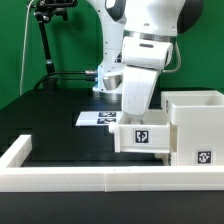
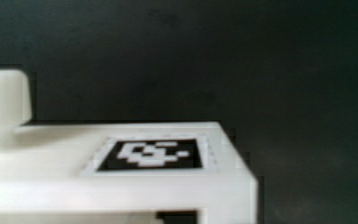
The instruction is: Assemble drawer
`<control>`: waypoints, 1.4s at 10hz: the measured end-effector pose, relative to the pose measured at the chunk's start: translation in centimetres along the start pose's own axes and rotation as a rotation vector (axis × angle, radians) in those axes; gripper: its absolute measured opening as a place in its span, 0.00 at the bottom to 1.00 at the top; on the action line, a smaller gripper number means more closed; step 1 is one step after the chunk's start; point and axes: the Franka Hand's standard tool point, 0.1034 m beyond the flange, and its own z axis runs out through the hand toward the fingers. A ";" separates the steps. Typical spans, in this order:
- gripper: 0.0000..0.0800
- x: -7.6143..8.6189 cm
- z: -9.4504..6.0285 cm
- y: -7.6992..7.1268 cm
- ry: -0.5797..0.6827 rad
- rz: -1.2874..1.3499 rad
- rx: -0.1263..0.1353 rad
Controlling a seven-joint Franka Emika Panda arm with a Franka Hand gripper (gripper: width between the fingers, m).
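The closed gripper (image 1: 133, 117) reaches down into a small white plastic tagged tray (image 1: 141, 136), which sits against the tall hollow white box (image 1: 195, 125) by the low white wall (image 1: 60, 178)

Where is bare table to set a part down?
Free: the black table on the exterior view's left, bordered by the low white wall and the marker board. Crowded: the exterior view's right, with the gripper, tray and hollow box.

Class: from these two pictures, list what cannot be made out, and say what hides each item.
- Claw: exterior view, hidden behind the tray.
- Hollow box: exterior view, cut off by the right edge.
- Tray's marker tag: wrist view, blurred.
- Marker board: exterior view, partly behind the arm.
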 end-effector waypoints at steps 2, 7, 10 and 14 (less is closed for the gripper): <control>0.06 0.0 0.0 0.0 -0.001 -0.003 0.000; 0.06 1.1 -0.7 -0.5 -0.033 -0.046 0.031; 0.06 0.9 -0.5 -0.6 -0.034 -0.041 0.035; 0.06 0.7 -0.5 -0.5 -0.032 -0.106 0.033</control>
